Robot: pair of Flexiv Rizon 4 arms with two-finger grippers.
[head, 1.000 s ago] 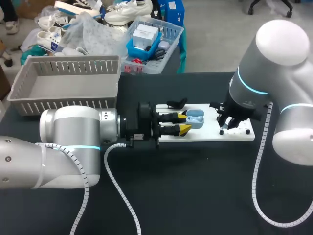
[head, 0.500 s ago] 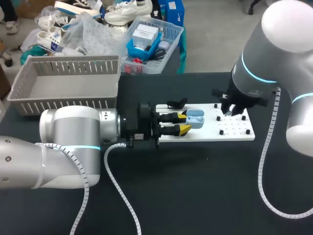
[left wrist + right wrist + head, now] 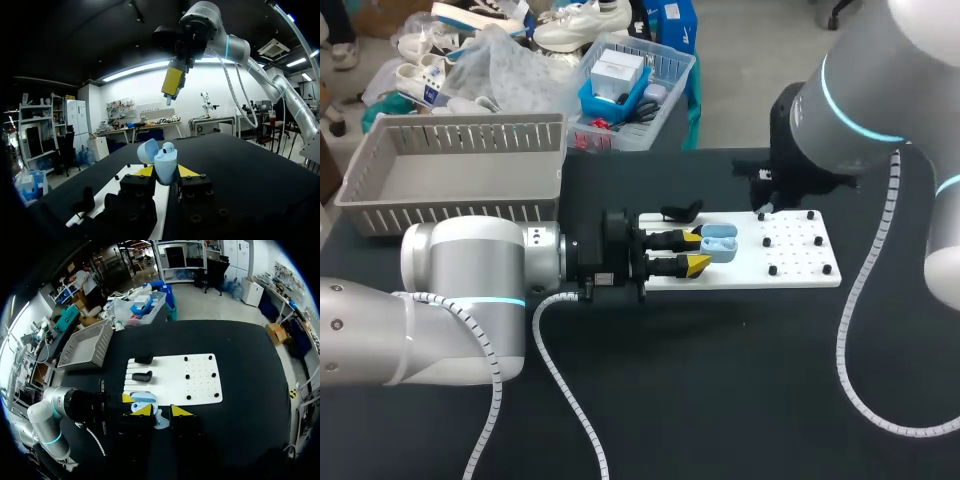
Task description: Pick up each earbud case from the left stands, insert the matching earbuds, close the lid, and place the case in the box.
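A light blue earbud case [image 3: 718,243] with its lid swung open is held level over the left end of the white peg board [image 3: 800,262]. My left gripper [image 3: 697,250] is shut on the case's body, one yellow tip on each side. From the left wrist, the case [image 3: 165,167] stands upright between the fingers, lid [image 3: 146,150] tipped back. My right gripper [image 3: 763,208] hangs above the board's far edge, to the right of the case. In its own view the right gripper [image 3: 156,410] is shut on a small pale earbud [image 3: 159,420], high above the case [image 3: 142,400].
A grey slatted basket [image 3: 460,170] sits at the table's back left. Two black stands [image 3: 143,360] [image 3: 142,376] occupy the board's left part, and several black pegs [image 3: 800,245] dot its right part. A clear bin [image 3: 670,90] of odds and ends lies beyond the table's back edge.
My right arm has lifted off the board's peg area and drawn up and back, ending above the board's far edge. The left arm and the case have stayed put.
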